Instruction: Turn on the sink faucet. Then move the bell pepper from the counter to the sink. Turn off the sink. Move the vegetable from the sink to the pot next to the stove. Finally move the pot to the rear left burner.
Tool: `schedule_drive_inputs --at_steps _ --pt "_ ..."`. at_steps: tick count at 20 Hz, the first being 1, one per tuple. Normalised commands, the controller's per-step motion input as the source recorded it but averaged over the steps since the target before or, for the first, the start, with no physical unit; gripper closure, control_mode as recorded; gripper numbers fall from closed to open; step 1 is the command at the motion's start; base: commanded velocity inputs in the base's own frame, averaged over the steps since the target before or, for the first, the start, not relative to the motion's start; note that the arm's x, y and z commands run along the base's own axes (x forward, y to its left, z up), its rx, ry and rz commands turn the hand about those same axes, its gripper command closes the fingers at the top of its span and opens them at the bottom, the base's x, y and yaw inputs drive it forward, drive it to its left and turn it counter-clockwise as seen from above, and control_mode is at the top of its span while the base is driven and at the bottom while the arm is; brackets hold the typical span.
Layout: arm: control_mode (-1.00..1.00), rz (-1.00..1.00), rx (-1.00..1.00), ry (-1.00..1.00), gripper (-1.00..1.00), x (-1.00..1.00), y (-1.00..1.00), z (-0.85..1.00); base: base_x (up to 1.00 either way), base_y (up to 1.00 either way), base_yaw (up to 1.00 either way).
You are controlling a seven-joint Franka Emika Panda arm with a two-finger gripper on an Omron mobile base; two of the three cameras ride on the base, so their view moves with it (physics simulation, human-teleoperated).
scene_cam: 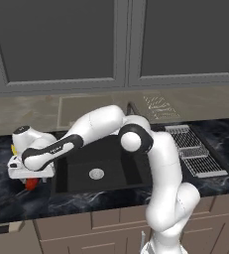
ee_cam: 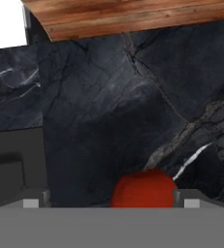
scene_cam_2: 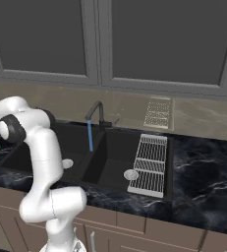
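Hand view gave me the clearest look: the gripper (ee_cam: 108, 202) hung with its jaws spread wide, the two fingertips (ee_cam: 32, 203) standing far apart, and the bell pepper (ee_cam: 143, 190) sat between them, nearer the right-hand tip, resting on the counter (ee_cam: 133, 106) and not clamped. I could not tell whether either tip touched it. Black veined marble lay all round the pepper, a brown wooden strip (ee_cam: 133, 14) ran along the top of that view, and a flat dark grey panel (ee_cam: 14, 155) edged in at the left.

From the left base view I saw the hand low over the counter just left of the sink (scene_cam: 76, 181), with the pepper peeking out red beneath it and a small yellow piece (scene_cam: 13, 148) behind the wrist. The arm's own forearm crossed over the left basin and hid part of it.

In the right base view the sink faucet (scene_cam_2: 96, 114) was running, a blue stream falling near the divider. A silver wire rack (scene_cam_2: 149, 165) lay over the right basin, and grey cabinet doors (scene_cam_2: 41, 39) hung above.
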Motion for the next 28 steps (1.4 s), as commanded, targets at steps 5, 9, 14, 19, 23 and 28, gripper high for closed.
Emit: schedule_drive_inputs --at_steps 5,9,14,19,23,28 --pt "-1.0 -0.04 -0.04 0.0 -1.0 0.23 0.1 -0.25 0.0 0.0 0.0" --pt "-1.0 -0.04 -0.03 0.0 -1.0 0.22 0.15 -0.21 0.0 0.0 0.0" --pt "-1.0 -0.02 -0.02 0.0 -1.0 0.14 0.1 -0.28 0.0 0.0 0.0" --pt "-1.0 0.0 0.0 0.0 1.0 0.01 0.0 -0.39 0.0 0.0 0.0" --pt "-1.0 0.0 0.0 0.01 1.0 -0.01 0.0 -0.19 0.0 0.0 0.0" --pt "-1.0 0.0 0.0 -0.1 1.0 -0.02 -0.12 0.02 0.0 0.0 0.0"
